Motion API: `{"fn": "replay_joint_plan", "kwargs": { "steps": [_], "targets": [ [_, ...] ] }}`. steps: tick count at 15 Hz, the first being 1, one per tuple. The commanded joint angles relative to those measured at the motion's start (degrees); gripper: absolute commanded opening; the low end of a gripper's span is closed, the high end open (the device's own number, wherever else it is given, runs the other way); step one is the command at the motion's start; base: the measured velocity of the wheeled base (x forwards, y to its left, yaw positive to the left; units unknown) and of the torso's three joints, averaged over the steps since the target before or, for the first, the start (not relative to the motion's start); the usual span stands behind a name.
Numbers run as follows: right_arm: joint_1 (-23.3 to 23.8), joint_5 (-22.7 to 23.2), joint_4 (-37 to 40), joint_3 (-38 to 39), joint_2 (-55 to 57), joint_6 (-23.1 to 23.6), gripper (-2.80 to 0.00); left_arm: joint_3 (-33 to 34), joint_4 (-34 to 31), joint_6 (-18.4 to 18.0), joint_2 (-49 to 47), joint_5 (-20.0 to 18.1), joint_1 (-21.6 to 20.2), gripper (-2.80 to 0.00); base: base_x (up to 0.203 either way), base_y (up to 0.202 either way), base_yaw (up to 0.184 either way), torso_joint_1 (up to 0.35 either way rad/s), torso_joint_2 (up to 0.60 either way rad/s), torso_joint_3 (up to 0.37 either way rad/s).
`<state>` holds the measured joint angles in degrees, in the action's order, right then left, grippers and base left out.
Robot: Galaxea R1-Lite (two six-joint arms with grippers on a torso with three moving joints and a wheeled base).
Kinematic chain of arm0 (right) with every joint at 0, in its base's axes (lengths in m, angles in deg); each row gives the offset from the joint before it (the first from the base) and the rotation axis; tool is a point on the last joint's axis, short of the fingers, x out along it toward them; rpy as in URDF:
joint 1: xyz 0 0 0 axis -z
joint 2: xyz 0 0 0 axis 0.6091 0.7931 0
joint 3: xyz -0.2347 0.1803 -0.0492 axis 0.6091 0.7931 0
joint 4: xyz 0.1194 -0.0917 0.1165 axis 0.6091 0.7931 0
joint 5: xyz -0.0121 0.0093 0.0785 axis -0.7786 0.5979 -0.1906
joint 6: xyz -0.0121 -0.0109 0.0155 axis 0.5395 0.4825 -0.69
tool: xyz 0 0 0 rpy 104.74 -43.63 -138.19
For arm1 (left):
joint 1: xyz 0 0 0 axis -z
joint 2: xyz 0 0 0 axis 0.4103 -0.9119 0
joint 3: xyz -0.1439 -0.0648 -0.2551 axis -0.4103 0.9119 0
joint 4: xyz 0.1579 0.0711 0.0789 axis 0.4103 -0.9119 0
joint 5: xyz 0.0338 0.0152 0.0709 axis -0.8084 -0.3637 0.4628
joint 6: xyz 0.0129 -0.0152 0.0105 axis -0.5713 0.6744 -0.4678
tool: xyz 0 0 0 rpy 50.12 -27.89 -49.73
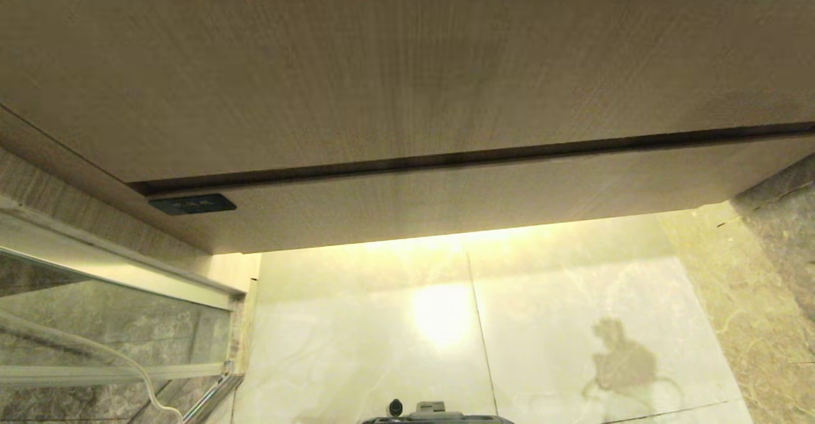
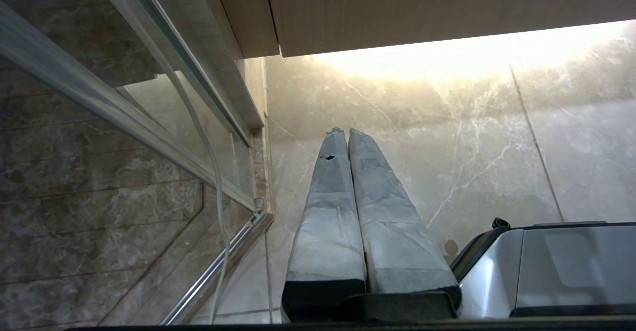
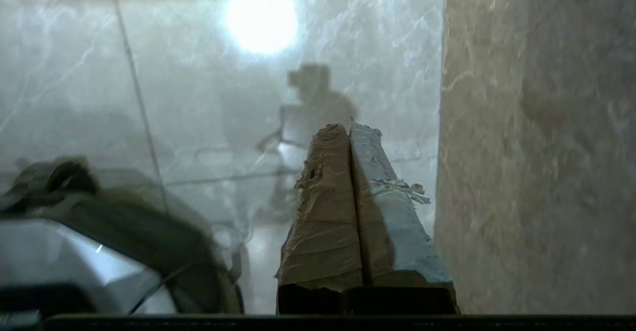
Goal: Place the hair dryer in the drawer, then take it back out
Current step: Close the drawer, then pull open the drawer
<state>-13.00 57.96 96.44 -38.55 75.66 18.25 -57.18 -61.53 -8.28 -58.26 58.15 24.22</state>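
Observation:
The hair dryer is out of view. Light-brown wood-grain vanity fronts (image 1: 407,61) fill the upper head view, split by a dark seam (image 1: 446,156). Both panels sit flush and nothing is pulled out; I cannot tell which one is the drawer. Neither arm appears in the head view. My left gripper (image 2: 346,131) is shut and empty, hanging over the pale marble floor beside the glass door. My right gripper (image 3: 349,126) is also shut and empty, its taped fingers (image 3: 323,211) pressed together above the floor, close to a marble wall (image 3: 536,147).
A glass shower door (image 1: 95,322) with a metal frame stands at the left, with a white cable (image 1: 127,360) running by it. A marble wall (image 1: 777,252) closes the right. A small black panel (image 1: 192,204) sits on the lower front. My base (image 1: 433,411) is at the bottom edge.

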Motion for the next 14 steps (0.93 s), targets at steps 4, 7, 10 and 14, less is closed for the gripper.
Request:
{"fn": "replay_joint_plan", "kwargs": {
  "steps": [4, 7, 10, 14],
  "targets": [
    [-1.51, -0.28, 3.50, 9.88, -18.81, -1.06, -2.80, -0.04, -0.04, -0.02, 0.09, 0.00, 0.00, -2.80, 0.000, 0.000, 0.000, 0.000, 0.00, 0.000],
    [-6.80, -0.50, 1.93, 17.72, -30.56, -3.66, -2.80, 0.00, -0.04, 0.02, 0.04, 0.00, 0.00, -2.80, 0.000, 0.000, 0.000, 0.000, 0.00, 0.000],
    [-15.12, -1.88, -2.93, 28.34, -41.35, -8.05, -2.80, -0.03, -0.04, -0.02, 0.09, 0.00, 0.00, -2.80, 0.000, 0.000, 0.000, 0.000, 0.00, 0.000],
    [-22.20, -8.06, -12.05, 41.17, -52.32, -12.05, -2.80, 0.05, -0.03, -0.01, 0.08, 0.00, 0.00, -2.80, 0.000, 0.000, 0.000, 0.000, 0.00, 0.000]
  ]
}}
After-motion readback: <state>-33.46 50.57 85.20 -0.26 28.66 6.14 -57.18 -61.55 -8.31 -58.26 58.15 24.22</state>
